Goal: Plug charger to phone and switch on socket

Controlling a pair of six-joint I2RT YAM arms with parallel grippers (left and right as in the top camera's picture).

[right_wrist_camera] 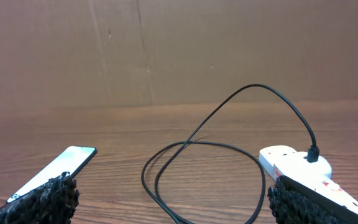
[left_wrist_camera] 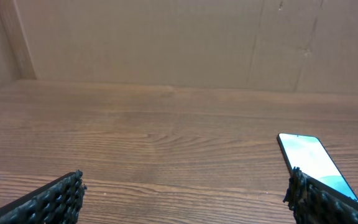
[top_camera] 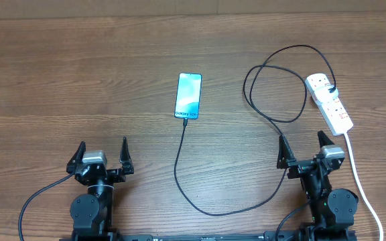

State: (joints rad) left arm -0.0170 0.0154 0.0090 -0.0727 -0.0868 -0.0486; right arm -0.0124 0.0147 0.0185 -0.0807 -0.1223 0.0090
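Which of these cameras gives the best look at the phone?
The overhead view: the phone lies fully visible, screen up, with nothing covering it. The left wrist view shows it at the right edge, partly hidden. The right wrist view shows it low, foreshortened and partly hidden.

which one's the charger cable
On the brown wooden table, find the white power strip with red switches at the right. The thin black charger cable plugs into its far end, loops, and runs to the teal-screened phone. The thick white cord beside it is the strip's own.

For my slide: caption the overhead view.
Left hand and right hand open; charger runs from phone to socket.
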